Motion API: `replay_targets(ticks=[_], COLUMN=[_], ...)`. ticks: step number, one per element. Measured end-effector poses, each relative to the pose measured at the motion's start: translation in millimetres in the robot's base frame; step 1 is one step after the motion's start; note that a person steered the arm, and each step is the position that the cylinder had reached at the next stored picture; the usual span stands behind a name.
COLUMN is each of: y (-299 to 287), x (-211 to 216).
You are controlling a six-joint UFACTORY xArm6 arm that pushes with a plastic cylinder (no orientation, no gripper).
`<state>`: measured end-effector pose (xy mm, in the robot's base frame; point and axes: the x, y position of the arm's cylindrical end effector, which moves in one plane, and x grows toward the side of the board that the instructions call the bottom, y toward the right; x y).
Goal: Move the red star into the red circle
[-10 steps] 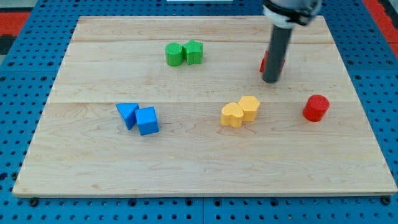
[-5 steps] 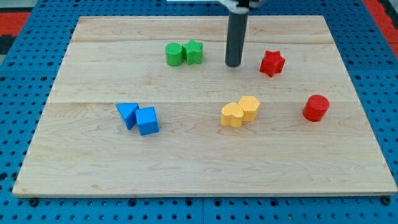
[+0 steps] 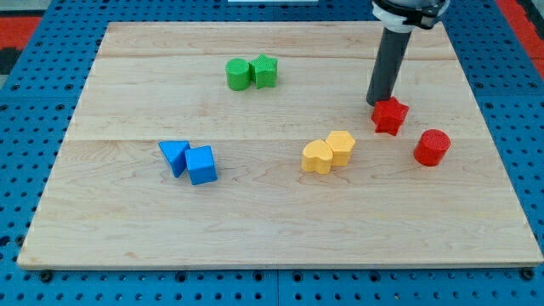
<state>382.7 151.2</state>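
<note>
Tip: my tip (image 3: 378, 103) is being pressed against the red star (image 3: 390, 116) from its upper left; nothing can be gripped
Aim: star is being lined up toward the red circle (image 3: 432, 147)

My tip (image 3: 379, 103) now sits against the upper-left edge of the red star (image 3: 390, 116), which lies lower and further toward the view's right than before, nearer the red circle (image 3: 432, 147).
</note>
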Motion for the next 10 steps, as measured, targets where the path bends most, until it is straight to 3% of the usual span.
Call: replay_targets(ticks=[3,4,5,10], y=[19.0,-17.4,-17.4,20.3], x=[4.4,4.9,14.8,21.2])
